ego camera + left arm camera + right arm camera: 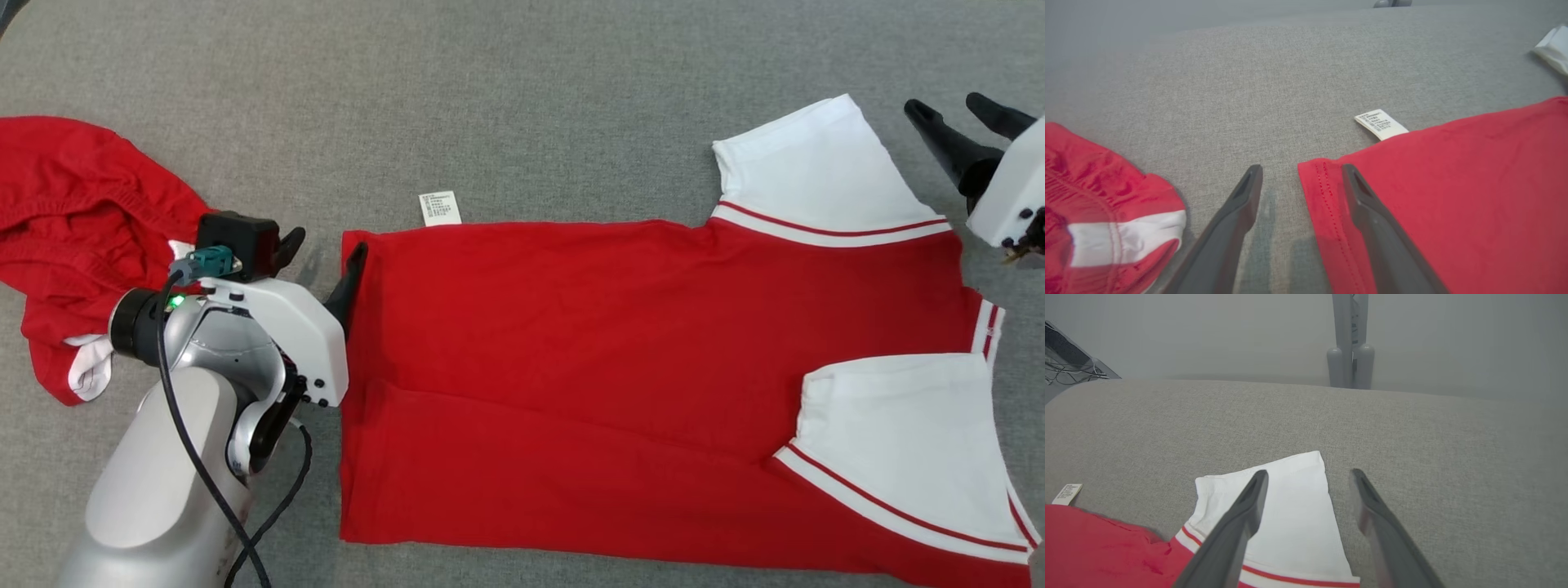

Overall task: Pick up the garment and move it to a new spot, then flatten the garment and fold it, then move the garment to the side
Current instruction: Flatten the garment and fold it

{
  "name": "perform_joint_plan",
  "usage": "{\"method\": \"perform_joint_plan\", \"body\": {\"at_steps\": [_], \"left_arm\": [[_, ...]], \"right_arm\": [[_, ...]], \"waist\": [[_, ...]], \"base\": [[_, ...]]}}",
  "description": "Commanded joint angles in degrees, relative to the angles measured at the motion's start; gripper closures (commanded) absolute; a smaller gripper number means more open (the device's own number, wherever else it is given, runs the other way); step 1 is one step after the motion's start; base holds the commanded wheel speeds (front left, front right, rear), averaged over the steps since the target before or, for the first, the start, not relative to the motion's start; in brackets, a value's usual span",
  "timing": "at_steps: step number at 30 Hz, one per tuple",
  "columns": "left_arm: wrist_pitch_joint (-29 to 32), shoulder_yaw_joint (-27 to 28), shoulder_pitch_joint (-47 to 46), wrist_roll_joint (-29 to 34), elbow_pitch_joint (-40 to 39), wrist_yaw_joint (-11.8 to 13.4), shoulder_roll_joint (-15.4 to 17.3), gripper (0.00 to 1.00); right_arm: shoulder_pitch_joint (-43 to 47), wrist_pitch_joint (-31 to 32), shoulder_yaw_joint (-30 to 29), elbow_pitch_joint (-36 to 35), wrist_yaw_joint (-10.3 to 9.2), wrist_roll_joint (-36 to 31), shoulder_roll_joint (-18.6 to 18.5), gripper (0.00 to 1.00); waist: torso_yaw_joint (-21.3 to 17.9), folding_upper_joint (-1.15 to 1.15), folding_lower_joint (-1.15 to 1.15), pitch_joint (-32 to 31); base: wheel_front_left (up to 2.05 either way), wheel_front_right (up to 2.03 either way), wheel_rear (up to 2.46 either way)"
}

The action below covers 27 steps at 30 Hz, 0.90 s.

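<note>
Head view, left gripper (325,247) wide astride garment (612,343) hem, right gripper (945,104) wide beside sleeve (816,163).

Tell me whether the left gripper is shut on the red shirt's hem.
No: the left gripper stands open, one finger over the red shirt, the other over the grey surface.

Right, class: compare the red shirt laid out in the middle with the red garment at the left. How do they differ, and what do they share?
The shirt lies spread flat; the left garment sits crumpled in a heap. The shirt shows whole white sleeves and a care label; the left garment shows small white patches. The shirt covers more of the grey surface than the left garment. Both are red with white.
</note>
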Motion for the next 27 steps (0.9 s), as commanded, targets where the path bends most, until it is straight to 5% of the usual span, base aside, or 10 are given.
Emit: {"method": "perform_joint_plan", "body": {"at_steps": [1,27], "left_arm": [[-0.5,-0.2,-1.5,0.3,0.6,-0.3,-0.1,0.0],[-2.0,-4.0,-10.0,-2.0,10.7,-4.2,-4.1,0.0]], "right_arm": [[-1.6,-0.6,1.0,1.1,0.05,0.8,-0.5,0.0],[-16.4,1.3,19.5,18.4,0.05,11.6,-1.6,0.0]], "waist": [[1.1,0.0,0.0,1.6],[3.5,0.0,0.0,8.0]], "base": [[0.0,0.0,0.0],[0.0,0.0,0.0]]}}
